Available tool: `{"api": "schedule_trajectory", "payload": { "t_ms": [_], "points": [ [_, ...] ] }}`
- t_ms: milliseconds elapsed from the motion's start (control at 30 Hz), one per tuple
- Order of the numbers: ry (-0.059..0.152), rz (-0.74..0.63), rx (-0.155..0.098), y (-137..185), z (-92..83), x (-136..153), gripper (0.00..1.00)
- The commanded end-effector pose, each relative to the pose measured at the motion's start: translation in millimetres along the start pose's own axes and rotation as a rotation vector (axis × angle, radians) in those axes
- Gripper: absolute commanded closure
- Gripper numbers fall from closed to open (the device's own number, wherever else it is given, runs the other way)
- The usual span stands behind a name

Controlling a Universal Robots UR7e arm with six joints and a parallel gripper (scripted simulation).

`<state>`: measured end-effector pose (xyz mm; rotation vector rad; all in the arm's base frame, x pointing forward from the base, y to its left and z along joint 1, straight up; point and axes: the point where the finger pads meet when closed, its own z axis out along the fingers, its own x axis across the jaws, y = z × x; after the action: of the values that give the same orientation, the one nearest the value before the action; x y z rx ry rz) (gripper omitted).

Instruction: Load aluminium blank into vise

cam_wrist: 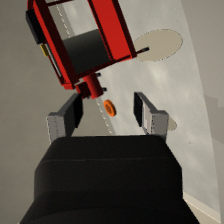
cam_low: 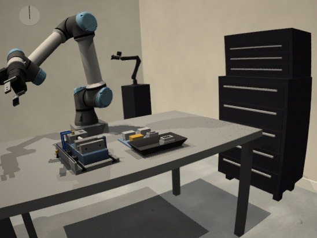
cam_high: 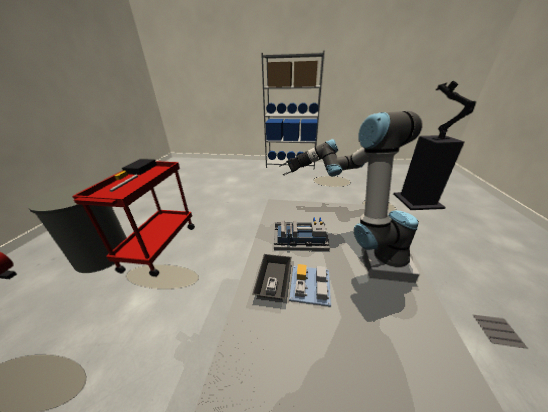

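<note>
The vise [cam_high: 301, 235] stands on the table in front of the arm's base and also shows in the exterior view [cam_low: 87, 148]. The dark outfeed tray holds one finished part [cam_high: 271, 285], lying flat. Beside it the blue infeed plate [cam_high: 311, 286] carries a brass blank [cam_high: 302, 271], two aluminium blanks [cam_high: 321, 272] [cam_high: 322, 288] and a second finished part [cam_high: 300, 287]. My gripper [cam_high: 286, 170] hangs high in the air, far beyond the vise and off the table side. It is open and empty, as the wrist view [cam_wrist: 107, 107] shows.
A red tool cart [cam_high: 135, 205] stands on the floor to the left and shows in the upper left of the wrist view [cam_wrist: 80, 45]. A shelf rack [cam_high: 292, 107] is at the back wall. A black pedestal with a camera arm [cam_high: 432, 170] stands behind the robot. A black drawer cabinet [cam_low: 264, 107] stands beside the table.
</note>
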<state>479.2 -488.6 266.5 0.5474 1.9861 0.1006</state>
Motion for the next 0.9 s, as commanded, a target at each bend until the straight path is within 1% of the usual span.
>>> {"api": "schedule_trajectory", "payload": {
  "t_ms": [0, 633, 767, 867],
  "points": [
    [-0.001, -0.001, 0.0, 0.2, -0.3, -0.7, 0.0],
    [-0.001, -0.001, 0.0, 0.5, -0.2, -0.7, 0.0],
    [0.004, 0.001, -0.002, 3.1, 1.6, 0.3, 0.0],
    [0.013, 0.004, -0.006, 8.1, 4.9, 2.1, 0.0]
  ]
}}
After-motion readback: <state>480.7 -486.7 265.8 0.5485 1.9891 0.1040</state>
